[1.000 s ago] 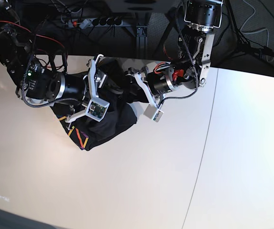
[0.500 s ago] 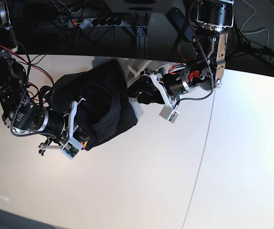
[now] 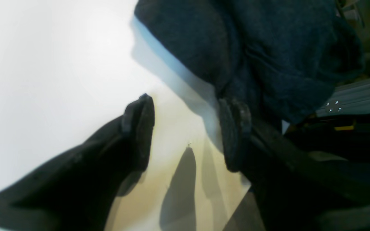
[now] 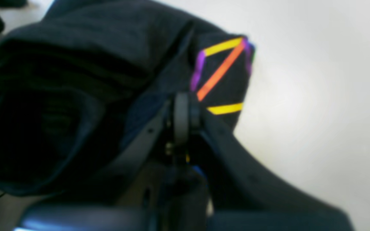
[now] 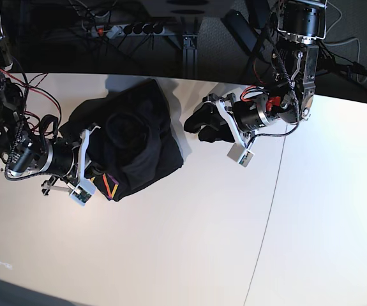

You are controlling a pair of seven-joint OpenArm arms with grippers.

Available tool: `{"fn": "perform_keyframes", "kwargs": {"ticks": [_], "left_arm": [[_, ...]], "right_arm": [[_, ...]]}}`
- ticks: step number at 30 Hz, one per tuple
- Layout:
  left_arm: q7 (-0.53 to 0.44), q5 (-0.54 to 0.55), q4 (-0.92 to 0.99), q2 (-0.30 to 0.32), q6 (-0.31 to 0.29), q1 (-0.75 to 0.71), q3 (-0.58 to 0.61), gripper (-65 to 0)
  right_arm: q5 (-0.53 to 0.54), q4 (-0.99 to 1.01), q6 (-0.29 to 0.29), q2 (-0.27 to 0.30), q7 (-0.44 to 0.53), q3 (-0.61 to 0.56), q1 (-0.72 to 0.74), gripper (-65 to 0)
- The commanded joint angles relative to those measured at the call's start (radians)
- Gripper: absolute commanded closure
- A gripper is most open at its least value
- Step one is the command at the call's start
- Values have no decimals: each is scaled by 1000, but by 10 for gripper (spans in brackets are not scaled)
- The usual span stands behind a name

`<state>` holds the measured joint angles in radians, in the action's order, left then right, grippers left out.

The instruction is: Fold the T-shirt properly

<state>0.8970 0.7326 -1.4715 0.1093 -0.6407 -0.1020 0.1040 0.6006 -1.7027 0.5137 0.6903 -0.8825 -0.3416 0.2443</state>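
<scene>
my left gripper (image 5: 196,124) has let go and backed off, spread empty, while my right gripper (image 4: 181,112) is shut, empty, above the bunched t-shirt (image 5: 135,143) on the table (image 5: 189,242), so folding isn't finished.

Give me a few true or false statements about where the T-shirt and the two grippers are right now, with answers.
1. The left gripper holds the T-shirt. False: its fingers are spread with only table between them, beside the shirt.
2. The right gripper is closed on the shirt's corner near the coloured lines. False: it is shut, empty, above the shirt.
3. The shirt lies flat and spread out. False: it is bunched in a heap.
4. The shirt sits on a white table. True.
5. The coloured lines are hidden. False: they show at the shirt's corner.
</scene>
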Motion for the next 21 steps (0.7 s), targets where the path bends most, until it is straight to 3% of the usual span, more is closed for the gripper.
{"fn": "perform_keyframes", "kwargs": {"ticks": [1,8,16,21], "left_arm": [[19,-34,-8,5,16,5,-2,-356],[20,10,-8,5,16,2,-2,-356],[27,11,-8,5,16,2,-2,-356],[27,10,-8,13,16,2,-4,-356]], "right_arm": [[9,-5,67,2,27,5,21,0],[-31,11,68,-131,55,2,22,0],[-93,43,68,-332,97,-55,46,0],[-87,46,67,-407,93,-105,47,0]]}}
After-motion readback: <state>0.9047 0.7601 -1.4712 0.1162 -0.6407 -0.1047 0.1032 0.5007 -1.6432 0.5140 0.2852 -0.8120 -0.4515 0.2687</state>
